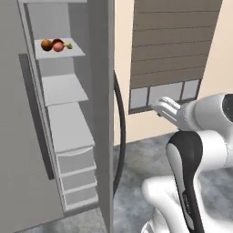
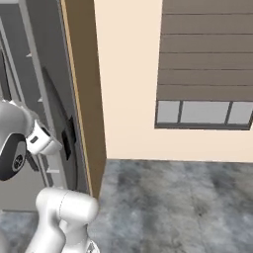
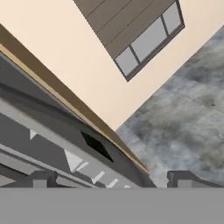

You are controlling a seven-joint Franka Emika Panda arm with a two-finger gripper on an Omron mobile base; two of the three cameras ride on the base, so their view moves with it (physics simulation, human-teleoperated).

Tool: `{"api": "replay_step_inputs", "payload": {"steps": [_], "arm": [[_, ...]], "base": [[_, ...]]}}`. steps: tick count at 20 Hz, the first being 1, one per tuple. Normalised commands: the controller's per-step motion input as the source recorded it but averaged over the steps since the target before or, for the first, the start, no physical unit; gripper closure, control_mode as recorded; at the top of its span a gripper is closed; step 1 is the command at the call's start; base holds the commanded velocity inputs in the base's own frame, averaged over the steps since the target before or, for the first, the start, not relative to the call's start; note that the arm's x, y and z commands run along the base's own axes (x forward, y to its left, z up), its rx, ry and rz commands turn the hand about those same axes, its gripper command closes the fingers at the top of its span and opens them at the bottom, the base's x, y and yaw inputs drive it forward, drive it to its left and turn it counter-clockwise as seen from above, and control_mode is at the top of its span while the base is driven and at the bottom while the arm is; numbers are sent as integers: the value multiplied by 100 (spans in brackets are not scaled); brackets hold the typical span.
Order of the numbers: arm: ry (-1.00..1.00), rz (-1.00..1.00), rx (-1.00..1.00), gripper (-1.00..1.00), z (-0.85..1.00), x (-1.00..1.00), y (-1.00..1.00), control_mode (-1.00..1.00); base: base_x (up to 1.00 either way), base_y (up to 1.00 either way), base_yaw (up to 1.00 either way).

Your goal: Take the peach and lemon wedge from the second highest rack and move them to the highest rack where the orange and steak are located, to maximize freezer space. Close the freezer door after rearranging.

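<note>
Fruit and meat share one shelf in open freezer; door left to shut.

On the thin pale grey shelf plate: plain round orange, dark red-brown steak behind reddish round peach, tiny yellow-green lemon wedge at its right. Two-finger gripper wide, empty. Tall grey freezer door likely stiff, heavy-ish; push its edge or hook the curved dark handle beside it.

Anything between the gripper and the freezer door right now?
Nothing visible. The open gripper hangs on the handle side of the open freezer door, with only bare air between it and the curved dark handle.
</note>
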Motion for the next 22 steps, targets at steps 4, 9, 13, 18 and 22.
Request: {"api": "replay_step_inputs", "payload": {"steps": [4, 9, 13, 18, 22], "arm": [[0, 0, 0, -100, 0, 0, 0, 100], [0, 0, 0, -100, 0, 0, 0, 100], [0, 0, 0, -100, 0, 0, 0, 100], [0, 0, 0, -100, 0, 0, 0, 100], [0, 0, 0, -100, 0, 0, 0, 100]], "base": [[29, -92, 45], [34, -89, 51], [66, -54, 60], [66, -61, 63], [58, -66, 62]]}}
